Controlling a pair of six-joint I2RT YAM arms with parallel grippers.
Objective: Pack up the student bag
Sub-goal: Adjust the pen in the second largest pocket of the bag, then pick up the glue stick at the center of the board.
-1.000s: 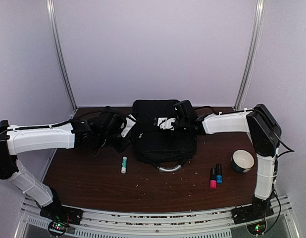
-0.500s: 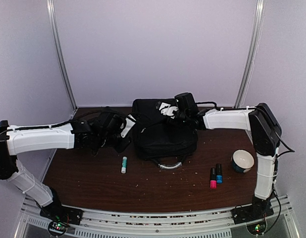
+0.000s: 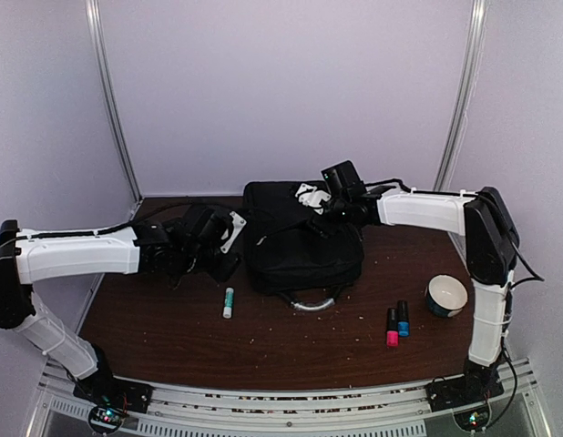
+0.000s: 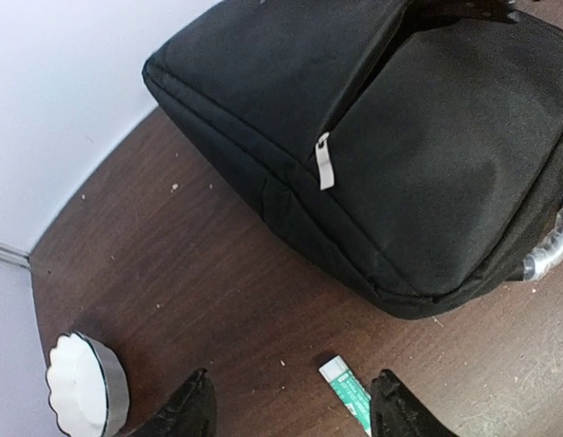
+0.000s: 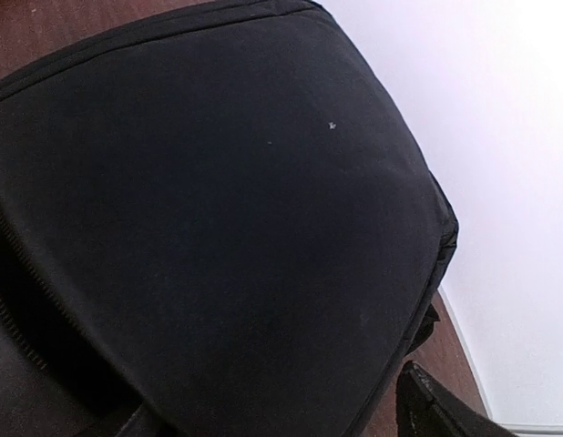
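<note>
The student bag [image 3: 300, 241] is a large black backpack lying flat at the back middle of the table, its grey loop handle [image 3: 311, 305] toward the front. My right gripper [image 3: 311, 196] hovers over the bag's far part, jaws apart, nothing held. In the right wrist view the bag's black fabric [image 5: 218, 209] fills the frame between my fingertips [image 5: 436, 405]. My left gripper [image 3: 229, 238] is open and empty just left of the bag. In the left wrist view the bag [image 4: 418, 155] shows a grey zipper pull [image 4: 324, 164], the zip open.
A green and white glue stick [image 3: 228, 301] lies front left of the bag, also in the left wrist view [image 4: 354, 396]. A pink marker [image 3: 392, 326] and a blue one [image 3: 403, 319] lie front right. A white bowl [image 3: 446, 295] stands at the right.
My right gripper has moved from over the bag's middle toward its far edge. My left gripper has shifted slightly toward the bag.
</note>
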